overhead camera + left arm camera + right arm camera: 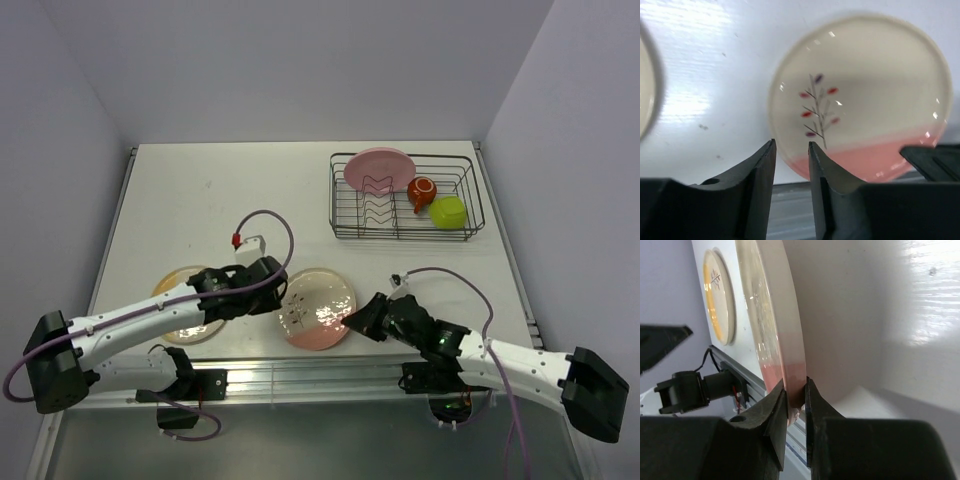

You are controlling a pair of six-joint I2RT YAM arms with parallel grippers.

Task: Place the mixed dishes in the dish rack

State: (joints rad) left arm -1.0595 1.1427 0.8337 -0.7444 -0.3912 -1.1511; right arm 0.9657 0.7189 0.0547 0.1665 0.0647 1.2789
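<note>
Right hand [796, 390] first: both fingers clamped on the near rim of the pink-and-cream plate [771, 315], one on each face, bite shallow. Plate is held just off the surface [200, 190] close to my bases, well apart from the dish rack [405, 237] at far right. Left hand [792, 145] hovers just beside the plate's left rim, fingers parted a little, nothing between them. Yellow-and-cream plate [172, 285] lies under my left arm. Rack holds plain pink plate [378, 168], orange-red cup [421, 192], lime-green bowl [448, 212]. Judgement: pinch looks thin, so lift slowly, swing wide of the left hand, then tip the plate upright into a free divider slot near the pink one
</note>
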